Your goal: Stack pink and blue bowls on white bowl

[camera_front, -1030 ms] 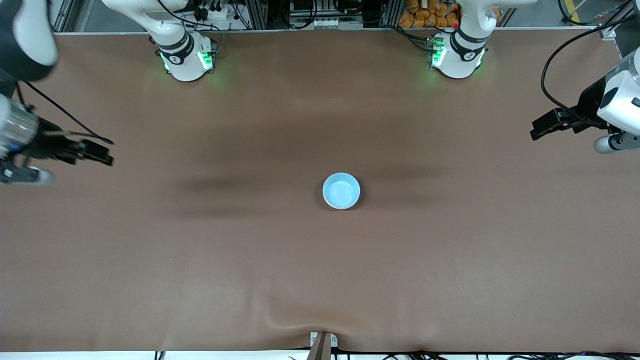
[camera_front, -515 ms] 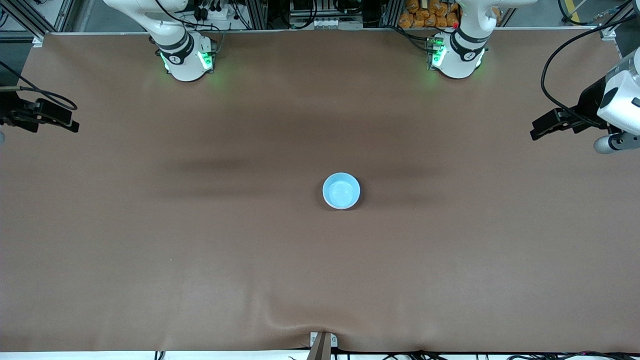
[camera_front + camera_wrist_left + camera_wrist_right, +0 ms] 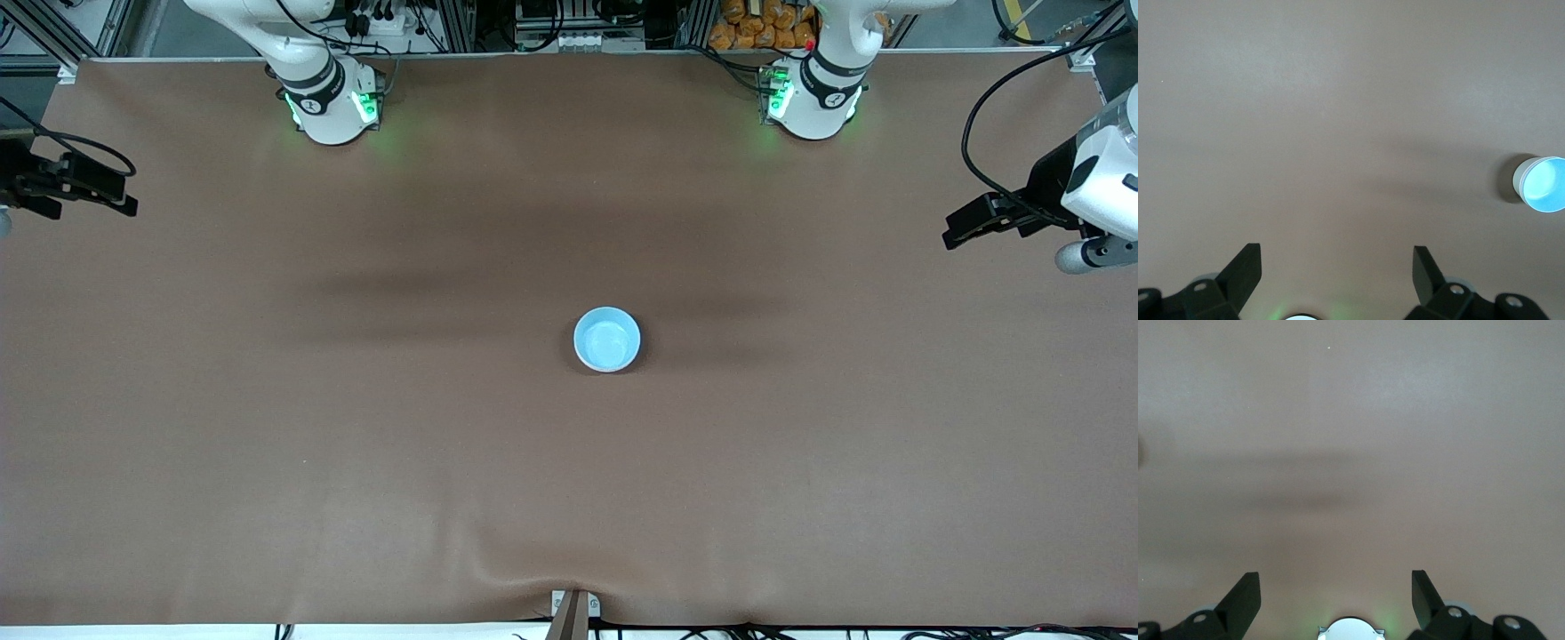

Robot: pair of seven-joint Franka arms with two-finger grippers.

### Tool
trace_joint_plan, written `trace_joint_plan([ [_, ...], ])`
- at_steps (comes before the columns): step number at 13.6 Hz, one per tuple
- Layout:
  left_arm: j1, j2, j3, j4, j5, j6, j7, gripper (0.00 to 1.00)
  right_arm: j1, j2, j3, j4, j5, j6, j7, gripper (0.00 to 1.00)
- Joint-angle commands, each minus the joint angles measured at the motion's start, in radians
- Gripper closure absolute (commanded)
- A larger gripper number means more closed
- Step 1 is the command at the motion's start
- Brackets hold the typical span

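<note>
The light blue bowl (image 3: 607, 339) sits upright near the middle of the table. It also shows in the left wrist view (image 3: 1546, 185), nested inside a white bowl whose outer wall (image 3: 1517, 179) shows around it. No pink bowl shows in any view. My left gripper (image 3: 957, 229) is open and empty over the left arm's end of the table, its fingers wide apart in the left wrist view (image 3: 1337, 257). My right gripper (image 3: 123, 194) is open and empty at the right arm's end of the table, and bare cloth and the white top of an arm base show in the right wrist view (image 3: 1336, 583).
The brown cloth (image 3: 356, 444) covers the whole table, with a wrinkle (image 3: 569, 582) at its edge nearest the front camera. The two arm bases (image 3: 331, 105) (image 3: 811, 98) stand along the edge farthest from it. Cables hang by both grippers.
My right arm has drawn back toward its end of the table and away from the front camera, its gripper now at the table's edge. The left arm and the bowls have not moved.
</note>
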Motion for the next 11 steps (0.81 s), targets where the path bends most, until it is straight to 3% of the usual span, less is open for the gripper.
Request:
trace_joint_plan([
  [1, 0.001, -0.013, 0.003, -0.004, -0.017, -0.009, 0.014, 0.0, -0.025, -0.008, 0.02, 0.013, -0.014, -0.021, -0.003, 0.0],
  [11, 0.0, -0.009, 0.007, 0.01, -0.012, -0.009, 0.014, 0.0, -0.019, -0.011, 0.015, 0.012, -0.011, 0.006, 0.0, 0.0],
])
